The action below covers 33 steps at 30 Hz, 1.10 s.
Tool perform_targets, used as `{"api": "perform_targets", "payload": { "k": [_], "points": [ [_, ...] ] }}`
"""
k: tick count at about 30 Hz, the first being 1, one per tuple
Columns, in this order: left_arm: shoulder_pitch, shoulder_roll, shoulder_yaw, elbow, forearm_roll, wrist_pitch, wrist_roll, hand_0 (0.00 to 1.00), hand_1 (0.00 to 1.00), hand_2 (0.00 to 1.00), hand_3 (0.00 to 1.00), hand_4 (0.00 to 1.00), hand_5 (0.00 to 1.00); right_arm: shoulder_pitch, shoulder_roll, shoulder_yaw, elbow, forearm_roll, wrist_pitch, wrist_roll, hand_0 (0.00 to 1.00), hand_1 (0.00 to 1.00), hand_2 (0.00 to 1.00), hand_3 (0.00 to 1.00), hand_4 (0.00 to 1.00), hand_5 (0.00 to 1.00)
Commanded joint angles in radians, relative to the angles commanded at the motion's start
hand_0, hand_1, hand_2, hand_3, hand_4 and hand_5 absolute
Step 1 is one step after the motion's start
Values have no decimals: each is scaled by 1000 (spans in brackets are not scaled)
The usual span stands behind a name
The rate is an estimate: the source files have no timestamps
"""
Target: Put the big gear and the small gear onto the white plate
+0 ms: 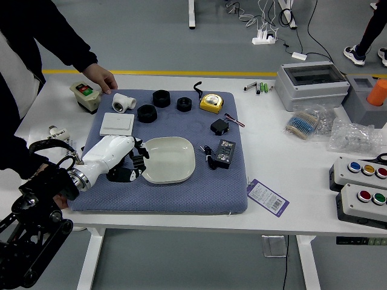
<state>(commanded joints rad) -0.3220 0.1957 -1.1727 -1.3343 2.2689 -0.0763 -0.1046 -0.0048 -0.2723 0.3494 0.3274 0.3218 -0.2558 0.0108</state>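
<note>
White plate: shallow, pale, upright on the blue mat, right of centre on neither side by much; its left rim is beside the left hand.
Left hand: black, with a white cover, reaching in from the near left; thumb side nearer the table's near edge. Grip: grasping a small black gear.
Right arm: out of view.
Other gears, big and small: not identified with certainty. Candidates, three black round pieces at the mat's far side: one nearest the plate, one farther, one to the right, seemingly smallest. None of the three on the plate.
Governing relation: the candidates lie far of the left hand, the nearest almost straight beyond it, the others farther right; round in outline, with no evident long axis. The plate lies directly right. As a gear is in the grip, the coming move is probably a short shift right.
Nearer arm: the left.
Person: one hand resting at the mat's far left corner; another hand mostly hidden behind the robot's forearm, contact unclear.
</note>
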Motion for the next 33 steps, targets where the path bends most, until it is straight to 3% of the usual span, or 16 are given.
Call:
{"api": "perform_targets", "payload": {
  "k": [7,10,11,16,17,22,23,33],
  "points": [
    [-86,-57,120,120,-18,94,-71,289,392,438,492,28,2,4,-1,-8,1,3,-1,-1,703,729,774,603,832,691],
    [-112,-81,156,172,-10,106,-74,289,392,438,492,28,2,6,-1,-11,2,4,-3,0,703,729,774,603,832,691],
    [-116,-85,160,180,-8,106,-73,379,491,541,564,548,2,6,-1,-11,2,4,-3,0,703,729,774,603,833,693],
    [-143,-107,174,230,0,102,-41,379,491,541,564,548,2,8,-2,-12,2,4,-4,1,703,729,774,603,833,693],
    [-145,-108,174,232,0,102,-39,518,664,738,648,905,35,8,-2,-12,2,4,-4,1,704,729,775,603,835,694],
    [-156,-114,168,258,0,118,-14,518,664,738,648,905,35,8,-3,-12,3,4,-3,1,704,729,775,603,835,694],
    [-156,-114,168,259,0,119,-13,630,733,821,786,985,92,8,-3,-12,3,4,-3,1,704,729,774,603,835,695],
    [-153,-112,140,248,0,141,11,668,767,847,801,998,115,0,-2,-14,3,7,-4,2,703,730,774,603,835,695]
  ]
}}
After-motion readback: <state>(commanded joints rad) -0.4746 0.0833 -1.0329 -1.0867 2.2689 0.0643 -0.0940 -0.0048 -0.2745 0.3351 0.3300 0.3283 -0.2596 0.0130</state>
